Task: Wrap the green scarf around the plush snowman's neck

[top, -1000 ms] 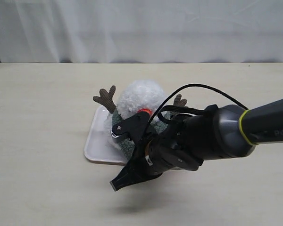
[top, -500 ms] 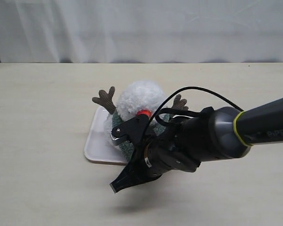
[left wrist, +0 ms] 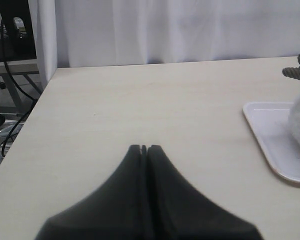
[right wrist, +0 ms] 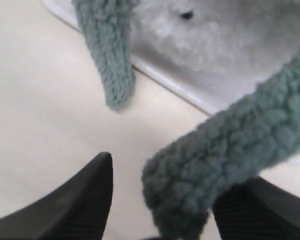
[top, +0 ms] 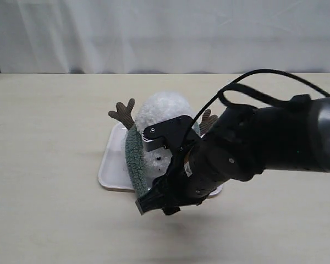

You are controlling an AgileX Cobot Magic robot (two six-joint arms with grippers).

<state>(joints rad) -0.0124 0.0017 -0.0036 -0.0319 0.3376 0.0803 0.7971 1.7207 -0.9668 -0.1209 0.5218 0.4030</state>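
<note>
1. The right gripper (right wrist: 167, 192) has its jaws apart. One end of the green scarf (right wrist: 230, 145) lies loose between them, not pinched, likely so it can drop in front.
2. The scarf's other end trails down the snowman (top: 164, 113) and over the tray (top: 111, 165) rim. The wrap looks nearly complete.
3. The left gripper (left wrist: 142, 148) is clenched and empty, parked well apart over the table (left wrist: 140, 100), probably to keep clear.

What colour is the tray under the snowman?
White. The tray shows best in the left wrist view, where a bare stretch of it is visible.
</note>
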